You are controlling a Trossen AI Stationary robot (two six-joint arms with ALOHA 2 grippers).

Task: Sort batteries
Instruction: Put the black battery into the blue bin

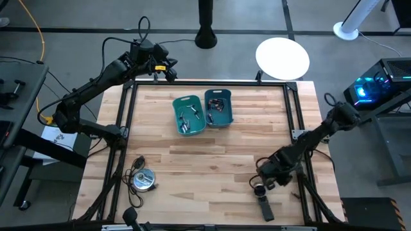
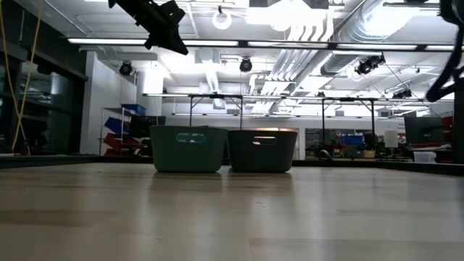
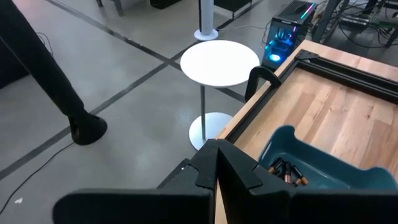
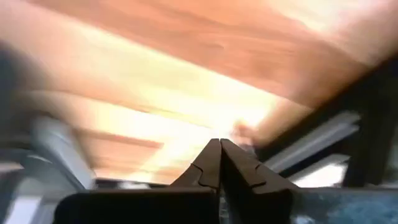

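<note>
Batteries [image 1: 190, 119] sit in both teal bins: left bin [image 1: 188, 102], right bin [image 1: 219, 95], touching side by side at the far middle of the surface [image 1: 212, 167]. Your left gripper [image 1: 168, 70] hangs raised just past the far edge, up-left of the bins, jaws closed, empty. The bins lie toward the near-right from it; its wrist view shows a few cells [image 3: 287, 172] in a bin corner, long axes at differing angles. Your right gripper [image 1: 268, 181] is low at the near-right, well apart from the bins, jaws closed, empty. Left is nearer; you'd likely reach with it.
</note>
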